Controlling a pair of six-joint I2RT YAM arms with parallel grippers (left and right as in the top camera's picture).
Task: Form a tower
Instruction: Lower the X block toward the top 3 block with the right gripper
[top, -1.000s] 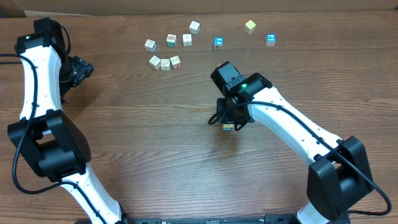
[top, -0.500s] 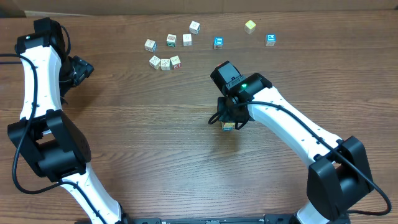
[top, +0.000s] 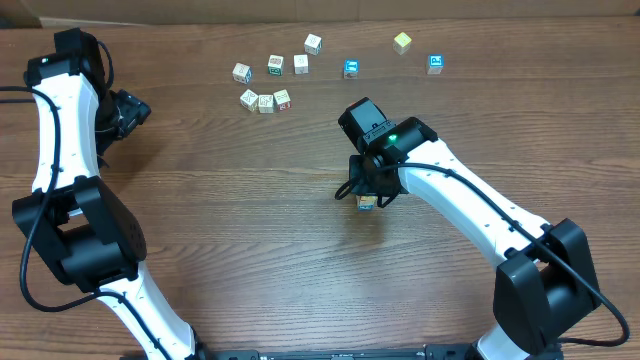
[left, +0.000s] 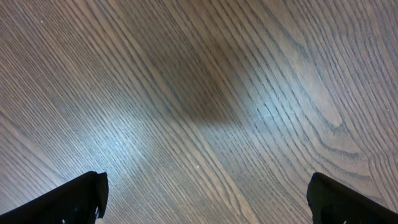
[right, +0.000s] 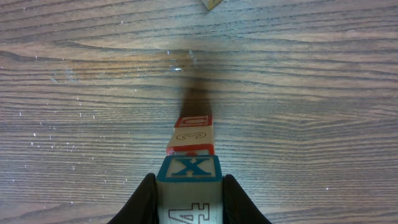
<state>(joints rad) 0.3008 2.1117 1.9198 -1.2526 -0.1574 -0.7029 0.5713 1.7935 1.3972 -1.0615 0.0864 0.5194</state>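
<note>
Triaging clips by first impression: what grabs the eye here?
Mid-table, the right fingers pinch the blue X block topping a slim tower. Loose blocks lie scattered near the far edge of the table, and the left fingers hang wide open over the wood.

Bright even light, soft glare, dark shadow behind the tower (right: 188, 169).

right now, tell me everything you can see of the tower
The tower is a slim column of small wooden alphabet cubes standing on the wood-grain table. Seen from the right wrist, its top cube shows a blue-framed X; below come pale cream and red-marked cubes, slightly out of line. The right pincer is shut on the top cube, a finger on each side. From overhead the right arm hides nearly all of it.
</note>
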